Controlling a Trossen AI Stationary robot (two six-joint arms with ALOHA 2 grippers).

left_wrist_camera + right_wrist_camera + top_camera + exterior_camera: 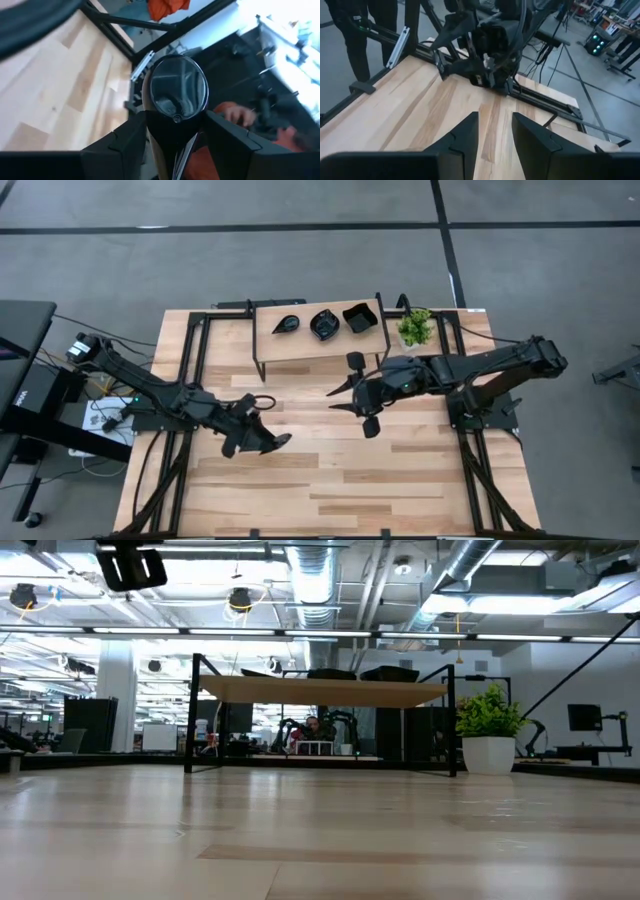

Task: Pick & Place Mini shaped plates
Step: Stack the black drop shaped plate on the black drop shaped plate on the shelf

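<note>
My left gripper [270, 442] hangs over the table's left middle, shut on a glossy black teardrop mini plate [177, 90]. My right gripper [338, 399] is raised over the table's middle with its fingers pointing toward the left arm. It is open [495, 137] and only bare wood shows between its fingers. Three more black mini plates rest on a small raised shelf [300, 345] at the far edge: a teardrop one [285, 325], a scalloped round one [324, 325] and a square one [359, 317]. Only part of my left gripper shows in the low view. My left gripper pinches the teardrop plate by its narrow pointed end [175, 131] between the two fingers [132, 140], one on each side edge. The wide round end sticks out past the fingertips, with the hollow face toward the wrist camera. The plate is lifted clear of the table.
A small green potted plant [415, 328] in a white pot [489, 755] stands at the shelf's right end. The shelf stands on thin black legs [192, 715]. Bare wood lies along the near half of the table [330, 490]. A person's hand and orange sleeve [240, 117] show beyond the table.
</note>
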